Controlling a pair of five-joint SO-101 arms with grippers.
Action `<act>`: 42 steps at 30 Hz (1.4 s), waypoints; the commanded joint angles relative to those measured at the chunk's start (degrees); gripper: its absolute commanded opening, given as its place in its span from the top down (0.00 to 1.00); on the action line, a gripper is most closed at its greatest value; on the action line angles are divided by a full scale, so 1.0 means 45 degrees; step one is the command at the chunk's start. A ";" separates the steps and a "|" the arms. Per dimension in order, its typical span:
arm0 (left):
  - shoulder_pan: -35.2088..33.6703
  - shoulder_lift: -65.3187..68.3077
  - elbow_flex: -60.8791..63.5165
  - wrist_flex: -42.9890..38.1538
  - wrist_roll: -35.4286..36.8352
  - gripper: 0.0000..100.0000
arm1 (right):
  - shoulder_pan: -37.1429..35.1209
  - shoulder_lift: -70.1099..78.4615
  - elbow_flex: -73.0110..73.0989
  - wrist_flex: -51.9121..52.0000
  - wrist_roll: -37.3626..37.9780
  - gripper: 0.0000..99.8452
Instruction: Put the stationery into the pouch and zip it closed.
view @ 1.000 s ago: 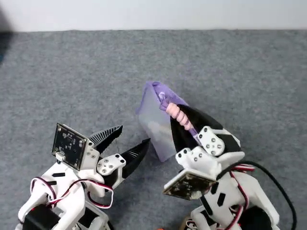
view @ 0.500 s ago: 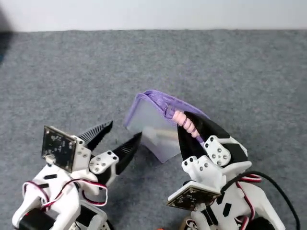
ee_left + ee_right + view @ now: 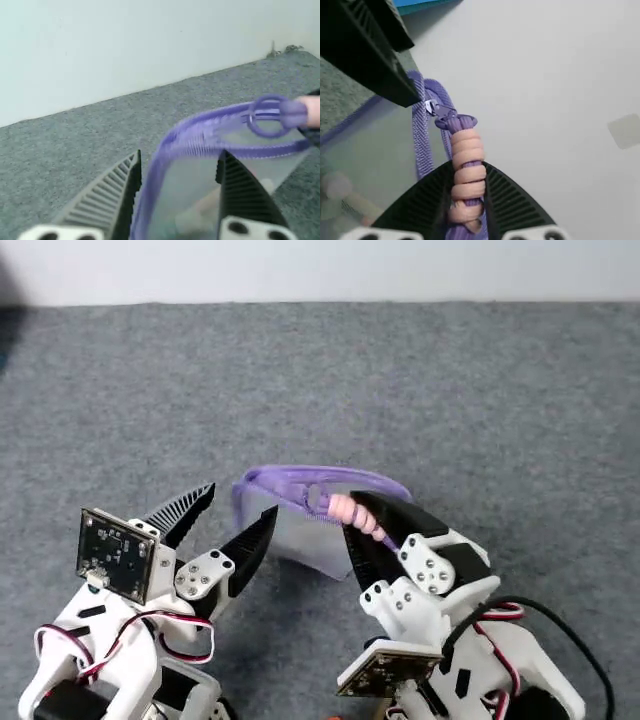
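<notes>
The pouch (image 3: 300, 538), translucent with a purple zipper (image 3: 285, 480), is hanging in the air over table centre with its zipper edge uppermost, running from 9 to 3 o'clock. A pink ribbed pull (image 3: 350, 513) is trailing from the slider toward 4 o'clock. Pale stationery (image 3: 197, 214) is showing faintly through the pouch wall.

A grey, felt-like carpet (image 3: 520, 390) is stretching out flat under soft, even light, running back to meet a plain white wall (image 3: 330, 268).

The table (image 3: 500, 390) is surfaced with a grey, carpet-like texture and is bordered along its far edge by a plain white wall (image 3: 320, 270).
</notes>
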 commanded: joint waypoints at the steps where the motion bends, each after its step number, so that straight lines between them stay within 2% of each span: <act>1: -0.0039 -0.0039 -0.0635 0.0137 -0.0137 0.76 | -0.0498 -0.0068 0.0098 0.0049 0.0117 0.99; 7: 0.0020 -0.0039 -0.0615 0.0586 -0.0430 0.76 | -0.0869 -0.0049 0.0156 0.0029 0.0117 0.99; 14: 0.0078 -0.0020 -0.0518 0.0781 -0.1055 0.76 | 0.0811 -0.0049 0.0332 -0.0635 -0.0234 0.99; 23: 0.3009 -0.0020 0.1104 0.0391 -0.1074 0.76 | 0.0869 -0.0049 0.0332 -0.1065 -0.0410 0.99; 25: 0.3184 -0.0020 0.1475 0.0020 -0.1114 0.79 | 0.0908 -0.0068 0.0332 -0.1065 -0.0410 0.99; 29: 0.3145 -0.0020 0.1827 -0.0254 -0.1133 0.92 | 0.0987 -0.0068 0.0332 -0.1065 -0.0449 0.99; 31: 0.3204 -0.0020 0.1788 -0.0254 -0.1133 0.99 | 0.1416 0.0010 0.0391 -0.1065 -0.0508 0.99; 34: 0.3204 -0.0039 0.1788 -0.0215 -0.1133 0.99 | 0.2569 -0.0049 0.1270 -0.1514 -0.0508 0.99; 38: 0.3204 -0.0039 0.1788 -0.0215 -0.1094 0.99 | 0.4464 0.0088 0.2755 -0.3819 -0.1270 0.99; 42: 0.3204 -0.0039 0.1788 -0.0195 -0.1074 0.99 | 0.5460 0.0088 0.4376 -0.5617 -0.1289 0.99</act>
